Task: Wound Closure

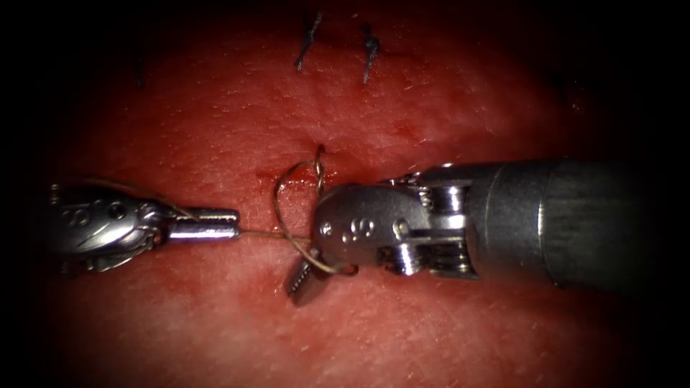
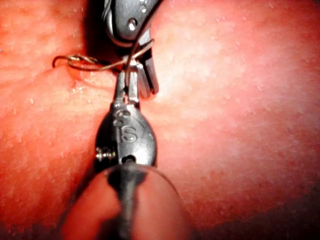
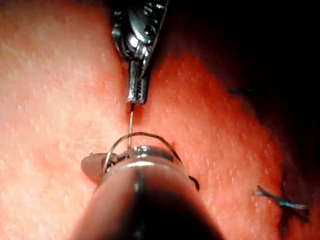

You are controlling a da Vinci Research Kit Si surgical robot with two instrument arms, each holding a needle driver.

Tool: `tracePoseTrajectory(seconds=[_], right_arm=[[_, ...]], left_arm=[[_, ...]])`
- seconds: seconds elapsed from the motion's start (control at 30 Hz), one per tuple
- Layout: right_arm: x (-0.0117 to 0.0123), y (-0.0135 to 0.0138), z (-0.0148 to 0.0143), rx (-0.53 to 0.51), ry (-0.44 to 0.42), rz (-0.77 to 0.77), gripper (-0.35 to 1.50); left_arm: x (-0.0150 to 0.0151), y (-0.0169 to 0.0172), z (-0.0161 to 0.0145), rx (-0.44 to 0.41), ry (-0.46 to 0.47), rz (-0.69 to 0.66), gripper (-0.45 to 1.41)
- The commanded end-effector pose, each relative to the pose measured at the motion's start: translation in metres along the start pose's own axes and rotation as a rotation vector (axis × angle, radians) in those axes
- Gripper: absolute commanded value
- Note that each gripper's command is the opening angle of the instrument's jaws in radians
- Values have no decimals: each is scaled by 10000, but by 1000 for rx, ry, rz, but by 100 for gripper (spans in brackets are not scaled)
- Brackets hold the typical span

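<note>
Endoscope view: thread (image 1: 269, 234) is gripped by the clenched left hand (image 1: 231, 223); a loop (image 1: 287, 208) is wrapped around the right hand (image 1: 305, 276), seemingly released.

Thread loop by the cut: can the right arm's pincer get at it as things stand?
Probably yes. The thread loop already lies over the right pincer, whose jaws stand open at the loop's lower end. The left pincer holds the thread taut to the left, off to one side; nothing lies between.

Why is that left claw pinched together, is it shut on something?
Shut on the thread. The left tool has its jaws pressed together, and the thin strand runs straight from their tip toward the right tool.
</note>
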State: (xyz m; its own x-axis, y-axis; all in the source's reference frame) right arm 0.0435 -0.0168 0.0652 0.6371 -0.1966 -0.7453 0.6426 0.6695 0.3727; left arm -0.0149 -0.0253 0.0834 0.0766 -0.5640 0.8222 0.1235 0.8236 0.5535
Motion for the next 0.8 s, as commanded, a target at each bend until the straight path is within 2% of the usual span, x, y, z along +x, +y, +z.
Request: tracePoseTrajectory(seconds=[0.03, 0.13, 0.27, 0.3, 0.4, 0.6, 0.8], right_arm=[[-2, 12, -19, -32, 99, 38, -35], [-3, 17, -37, -49, 176, 74, -35], [-5, 22, -52, -66, 232, 106, -35], [-7, 25, -59, -74, 260, 120, -35], [-9, 28, -63, -78, 276, 129, -35], [-18, 33, -67, -90, 293, 158, -35], [-16, 28, -68, -97, 306, 170, -35]], left_arm=[[11, -17, 4, 3, 1, 4, -43], [24, -41, 5, 6, 12, 19, -42], [36, -65, 6, 12, 44, 34, -42], [43, -83, 7, 15, 56, 43, -40], [45, -98, 9, 19, 56, 47, -40], [34, -154, 12, 55, 51, 50, -38], [22, -213, 14, 100, 44, 58, -38]])
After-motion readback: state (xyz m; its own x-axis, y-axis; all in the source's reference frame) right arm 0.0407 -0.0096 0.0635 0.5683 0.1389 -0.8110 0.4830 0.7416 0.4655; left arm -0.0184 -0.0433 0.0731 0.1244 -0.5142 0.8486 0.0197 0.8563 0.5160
